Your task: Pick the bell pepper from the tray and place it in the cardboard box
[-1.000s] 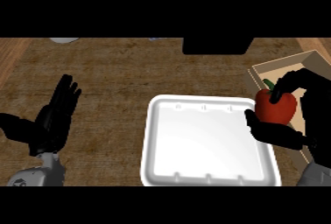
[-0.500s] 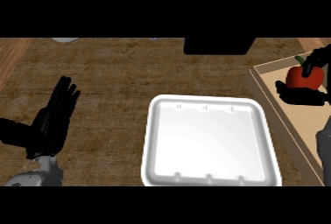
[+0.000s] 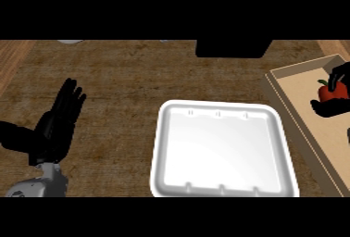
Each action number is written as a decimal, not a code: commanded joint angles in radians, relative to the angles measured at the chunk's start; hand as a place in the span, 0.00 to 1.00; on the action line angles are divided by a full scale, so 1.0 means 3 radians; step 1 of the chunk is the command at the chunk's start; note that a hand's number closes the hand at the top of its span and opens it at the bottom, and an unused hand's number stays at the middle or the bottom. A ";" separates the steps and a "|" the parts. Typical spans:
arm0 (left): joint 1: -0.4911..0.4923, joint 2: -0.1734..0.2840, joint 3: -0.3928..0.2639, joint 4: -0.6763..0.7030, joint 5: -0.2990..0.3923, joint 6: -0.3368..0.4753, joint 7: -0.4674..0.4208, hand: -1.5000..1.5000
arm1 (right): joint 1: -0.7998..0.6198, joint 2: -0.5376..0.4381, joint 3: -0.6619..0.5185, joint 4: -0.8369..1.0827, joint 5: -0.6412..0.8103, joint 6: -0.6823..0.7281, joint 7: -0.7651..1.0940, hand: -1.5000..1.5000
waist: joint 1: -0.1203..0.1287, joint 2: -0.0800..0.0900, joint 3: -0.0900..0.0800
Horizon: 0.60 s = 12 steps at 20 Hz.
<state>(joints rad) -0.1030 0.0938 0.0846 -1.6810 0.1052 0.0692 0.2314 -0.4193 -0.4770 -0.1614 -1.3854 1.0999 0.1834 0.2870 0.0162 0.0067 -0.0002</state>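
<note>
- Brown wood-grain table (image 3: 137, 74), w/ a dark block (image 3: 232, 48) at 12 o'clock.
- White tray (image 3: 222, 152) near center, toward 5 o'clock.
- Cardboard box (image 3: 301, 111) at 3 o'clock, just right of tray.
- Right robot hand (image 3: 336, 92) over the box, fingers curled round red pepper (image 3: 335, 91).
- Left robot hand (image 3: 58, 122) at 9 o'clock: fingers straight, resting, holding nothing.

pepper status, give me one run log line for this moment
pepper: in right hand, over box | tray: empty | left hand: open, resting at left | step: release pending
</note>
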 commanded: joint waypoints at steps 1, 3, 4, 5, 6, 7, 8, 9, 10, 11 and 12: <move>-0.0024 0.0041 0.0013 0.0009 0.0000 -0.0035 -0.0009 0.50 | -0.0099 -0.0113 -0.0012 0.0681 0.0033 0.0224 -0.0065 0.00 | 0.0019 0.0003 0.0002; -0.0125 0.0003 0.0043 0.0180 -0.0065 0.0066 -0.0035 0.50 | -0.0286 -0.0162 -0.0116 0.1039 -0.0102 0.0181 -0.0314 0.00 | -0.0008 0.0000 0.0002; -0.0018 -0.0015 0.0013 0.0035 0.0040 -0.0025 -0.0014 0.50 | -0.0282 -0.0116 -0.0226 0.1331 -0.0129 -0.0221 -0.0508 0.00 | 0.0009 -0.0001 0.0004; 0.0063 0.0002 -0.0009 -0.0035 -0.0018 -0.0018 -0.0047 0.50 | -0.0342 -0.0122 -0.0317 0.1530 -0.0160 -0.0500 -0.0673 0.00 | 0.0029 0.0004 0.0006; 0.0020 0.0036 0.0023 0.0038 -0.0026 -0.0041 -0.0101 0.50 | -0.0510 -0.0187 -0.0350 0.1548 -0.0244 -0.0382 -0.0755 0.00 | 0.0006 -0.0004 0.0004; -0.0136 0.0025 0.0089 0.0341 0.0002 -0.0040 -0.0185 0.50 | -0.0470 -0.0014 -0.0295 0.1364 -0.0209 -0.0582 -0.0672 0.00 | -0.0021 -0.0004 0.0002; -0.0067 0.0050 0.0085 0.0039 0.0064 -0.0034 0.0012 0.50 | -0.0299 -0.0030 -0.0438 0.1331 -0.0324 -0.0914 -0.0942 0.00 | -0.0005 -0.0004 0.0008; -0.0230 -0.0053 -0.0057 0.0053 -0.0121 0.0144 0.0089 0.50 | -0.0427 0.0070 -0.0467 0.1285 -0.0371 -0.1061 -0.0945 0.00 | -0.0008 0.0002 0.0012; -0.0085 -0.0011 0.0028 0.0075 -0.0051 0.0068 -0.0019 0.50 | -0.0366 0.0059 -0.0525 0.1082 -0.0473 -0.1120 -0.1049 0.00 | -0.0036 -0.0016 0.0008; -0.0022 0.0112 0.0147 0.0130 0.0069 -0.0078 -0.0053 0.50 | -0.0390 0.0085 -0.0625 0.1070 -0.0594 -0.1266 -0.1181 0.00 | -0.0022 -0.0012 0.0008; -0.0024 -0.0006 0.0005 0.0046 -0.0059 0.0041 -0.0037 0.50 | -0.0457 0.0123 -0.0664 0.1086 -0.0665 -0.1324 -0.1238 0.00 | -0.0018 -0.0015 0.0009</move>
<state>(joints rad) -0.1204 0.0993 0.0960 -1.6576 0.0998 0.0728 0.2227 -0.5326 -0.4686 -0.3021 -1.0467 0.9754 -0.0916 0.0095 0.0124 0.0045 0.0022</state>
